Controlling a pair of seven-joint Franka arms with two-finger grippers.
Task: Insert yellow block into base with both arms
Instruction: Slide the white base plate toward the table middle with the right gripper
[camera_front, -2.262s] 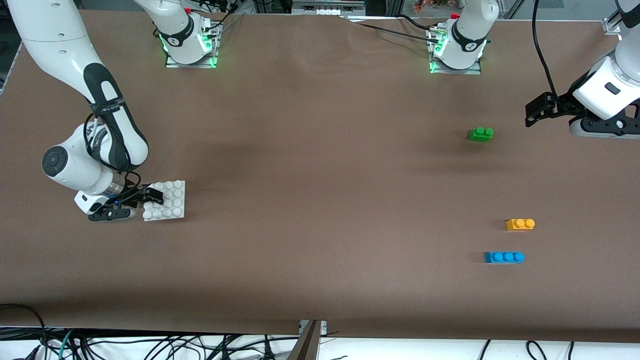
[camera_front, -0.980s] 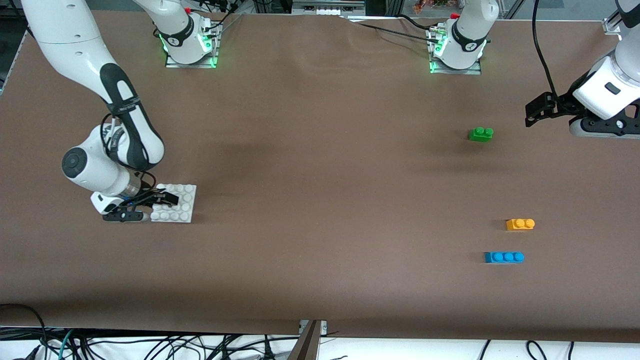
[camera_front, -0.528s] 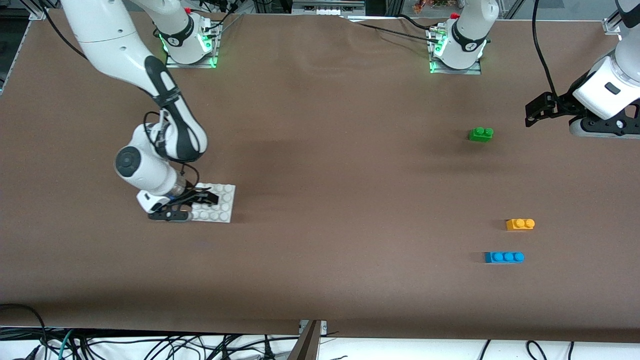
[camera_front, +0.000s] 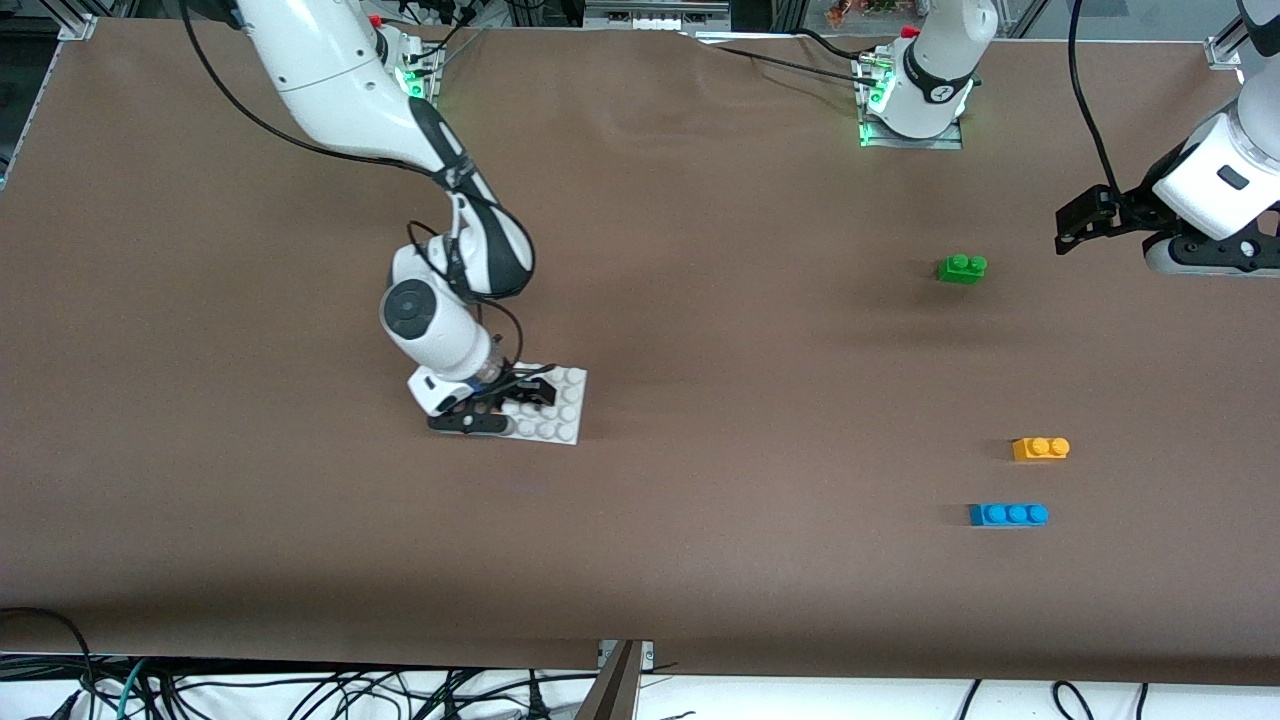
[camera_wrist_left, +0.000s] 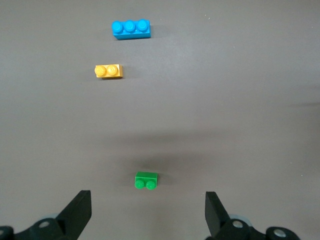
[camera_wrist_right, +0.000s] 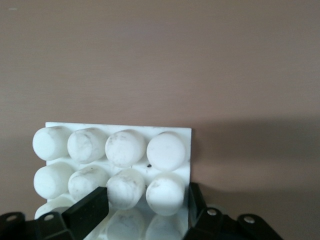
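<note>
Yellow block lies on the brown desk toward the left arm's end, untouched, with the blue three-stud brick just nearer the front camera and the green two-stud brick farther from it. The right gripper has its fingers clamped on the white studded base near the desk's middle. The left gripper hovers with fingers spread wide, empty, over the desk by the green brick.
</note>
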